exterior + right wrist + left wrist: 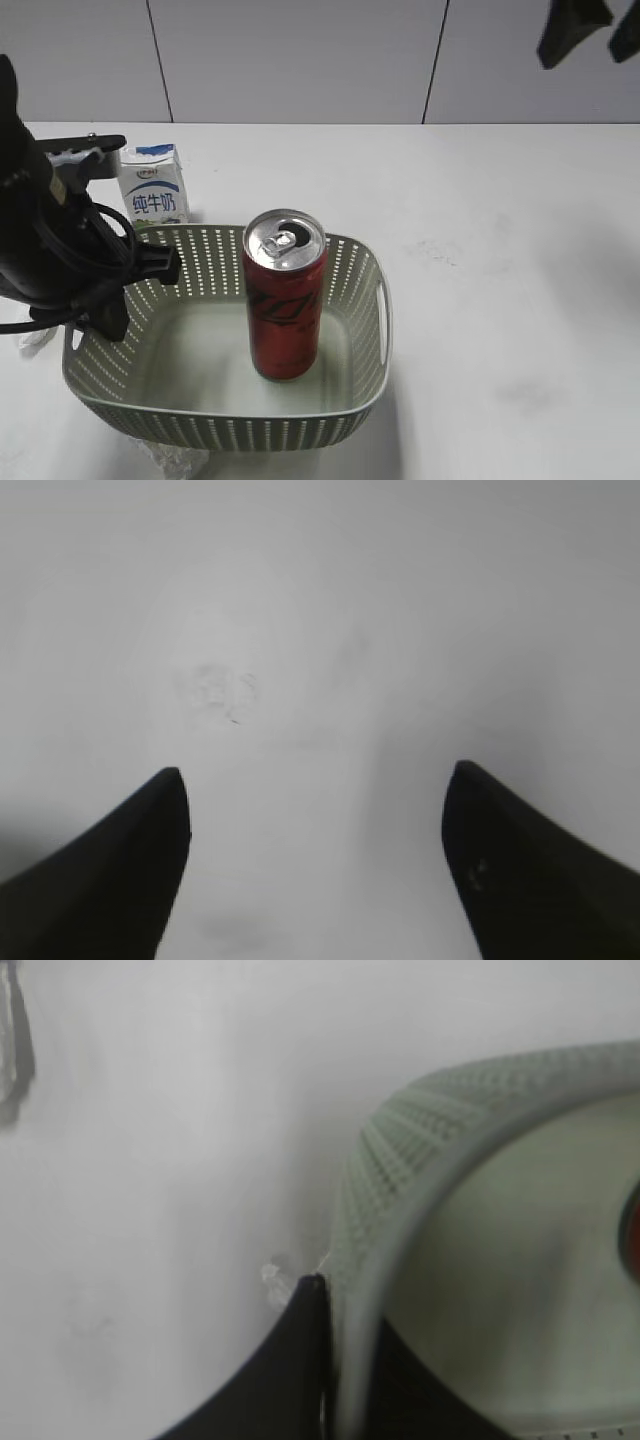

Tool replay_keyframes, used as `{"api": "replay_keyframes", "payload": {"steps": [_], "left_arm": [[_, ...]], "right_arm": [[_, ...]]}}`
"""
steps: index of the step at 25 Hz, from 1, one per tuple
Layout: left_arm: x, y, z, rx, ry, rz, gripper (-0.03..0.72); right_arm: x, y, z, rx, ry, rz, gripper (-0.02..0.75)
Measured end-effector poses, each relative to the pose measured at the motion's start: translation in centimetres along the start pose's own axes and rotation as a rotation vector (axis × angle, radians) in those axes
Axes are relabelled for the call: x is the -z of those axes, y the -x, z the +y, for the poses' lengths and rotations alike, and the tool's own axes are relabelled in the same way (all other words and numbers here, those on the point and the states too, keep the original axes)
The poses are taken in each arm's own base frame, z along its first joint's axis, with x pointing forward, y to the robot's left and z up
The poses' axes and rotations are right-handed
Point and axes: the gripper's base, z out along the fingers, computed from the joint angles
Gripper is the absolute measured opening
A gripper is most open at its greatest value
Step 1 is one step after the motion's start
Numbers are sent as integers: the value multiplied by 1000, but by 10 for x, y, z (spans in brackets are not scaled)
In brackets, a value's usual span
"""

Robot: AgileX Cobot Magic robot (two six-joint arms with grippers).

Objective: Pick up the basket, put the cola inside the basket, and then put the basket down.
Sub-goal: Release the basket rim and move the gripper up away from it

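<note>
The pale green basket (232, 428) is held just above the front left of the white table. The red cola can (285, 310) stands upright inside it, on its floor. My left gripper (108, 312) is shut on the basket's left rim, one finger outside the wall and one inside. In the left wrist view the gripper (345, 1360) pinches the slotted basket wall (400, 1150), and a red sliver of the cola (633, 1240) shows at the right edge. My right gripper (590, 30) hangs high at the back right; in its wrist view it (315, 780) is open and empty over bare table.
A white-and-blue milk carton (153, 192) stands behind the basket at the back left. Crumpled clear plastic lies at the basket's left (35, 340) and front (175, 462). A wall closes off the table's far edge.
</note>
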Motion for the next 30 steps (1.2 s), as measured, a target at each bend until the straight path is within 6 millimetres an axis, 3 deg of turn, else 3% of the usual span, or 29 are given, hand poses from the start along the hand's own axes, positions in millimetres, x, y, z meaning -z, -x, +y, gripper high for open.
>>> {"api": "replay_keyframes", "payload": {"steps": [5, 10, 14, 23, 30], "left_arm": [[0, -1, 0, 0, 4, 8, -4], [0, -1, 0, 1, 3, 9, -4], [0, -1, 0, 1, 3, 9, -4], [0, -1, 0, 1, 4, 10, -4], [0, -1, 0, 1, 5, 12, -4]], "right_arm": [[30, -39, -42, -69, -69, 5, 594], [68, -96, -35, -61, -73, -24, 594], [83, -147, -25, -57, -68, -54, 592], [80, -249, -12, -49, -83, -177, 592], [68, -303, -7, -41, -97, -299, 592]]}}
